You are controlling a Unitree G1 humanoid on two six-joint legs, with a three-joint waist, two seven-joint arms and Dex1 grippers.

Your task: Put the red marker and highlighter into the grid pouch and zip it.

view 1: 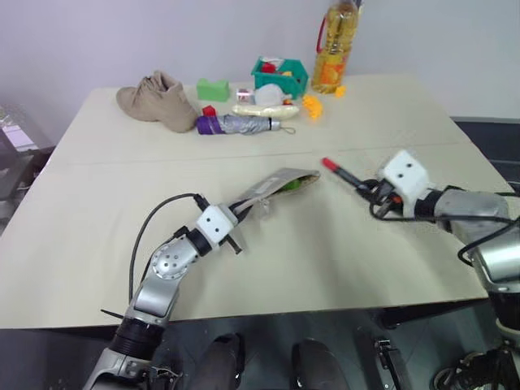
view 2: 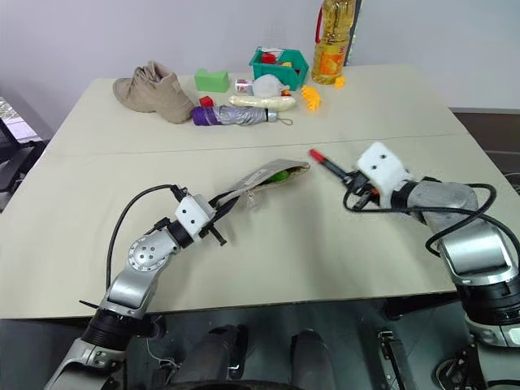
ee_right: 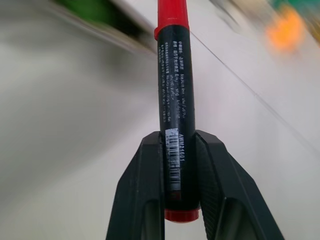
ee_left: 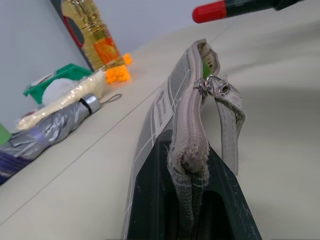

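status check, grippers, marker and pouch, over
Left gripper shut on grid pouch, mouth open, highlighter inside. Right gripper shut on red marker, red tip toward pouch. Path between clear.

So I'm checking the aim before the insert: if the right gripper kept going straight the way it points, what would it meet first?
Probably the open mouth of the grid pouch. The right gripper holds the red marker tip-first towards it, with bare table between, though depth is hard to judge.
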